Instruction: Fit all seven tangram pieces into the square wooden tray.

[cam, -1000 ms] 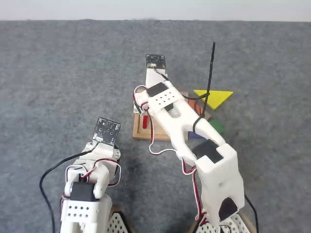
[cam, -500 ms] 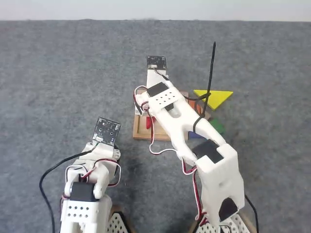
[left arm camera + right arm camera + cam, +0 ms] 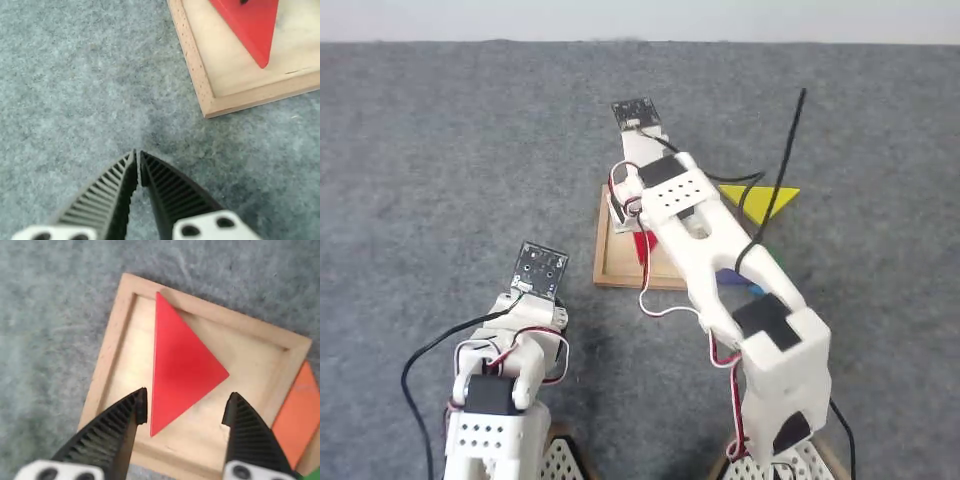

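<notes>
Lying in the wooden tray (image 3: pixel 120 335), a red triangle (image 3: pixel 182 365) is overhung by the released right gripper (image 3: pixel 186 407); the left gripper (image 3: pixel 138 160) is held clenched above the grey bench (image 3: pixel 65 75).

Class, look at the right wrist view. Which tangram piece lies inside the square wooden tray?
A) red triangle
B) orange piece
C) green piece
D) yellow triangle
A: the red triangle lies in the wooden tray, one corner up on the rim, with the open right gripper above it.
</notes>
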Available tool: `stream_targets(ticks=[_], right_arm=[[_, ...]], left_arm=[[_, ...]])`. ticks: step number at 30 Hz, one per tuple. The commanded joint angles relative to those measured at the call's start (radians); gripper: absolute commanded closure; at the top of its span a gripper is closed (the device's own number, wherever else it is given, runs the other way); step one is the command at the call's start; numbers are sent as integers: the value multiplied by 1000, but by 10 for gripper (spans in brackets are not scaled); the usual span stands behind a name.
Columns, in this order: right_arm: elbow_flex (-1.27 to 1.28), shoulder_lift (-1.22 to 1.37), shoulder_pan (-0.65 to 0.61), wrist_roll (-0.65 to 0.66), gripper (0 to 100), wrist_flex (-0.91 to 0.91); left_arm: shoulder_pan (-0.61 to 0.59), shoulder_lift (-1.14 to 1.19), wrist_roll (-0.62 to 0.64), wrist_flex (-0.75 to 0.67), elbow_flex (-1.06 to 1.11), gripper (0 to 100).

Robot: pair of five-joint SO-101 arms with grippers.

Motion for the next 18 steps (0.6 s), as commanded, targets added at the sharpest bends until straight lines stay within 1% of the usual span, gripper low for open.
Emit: stream_targets(ticks=[1, 3, 7, 9, 11, 13, 18], right_arm=[[-61, -131, 19, 75, 768, 56], [-54, -173, 47, 114, 809, 67], [64, -271, 101, 226, 991, -33], [169, -309, 107, 259, 979, -99], [276, -334, 108, 262, 969, -156], [381, -349, 114, 262, 990, -231], [585, -409, 191, 261, 992, -464]], left_arm=[[-3, -12, 8, 5, -7, 987], [-3, -12, 8, 5, -7, 987], [-3, -12, 8, 5, -7, 987], [-3, -12, 8, 5, -7, 987], [-3, -12, 8, 5, -7, 987], [-3, -12, 8, 5, -7, 987], [-3, -12, 8, 5, -7, 987]])
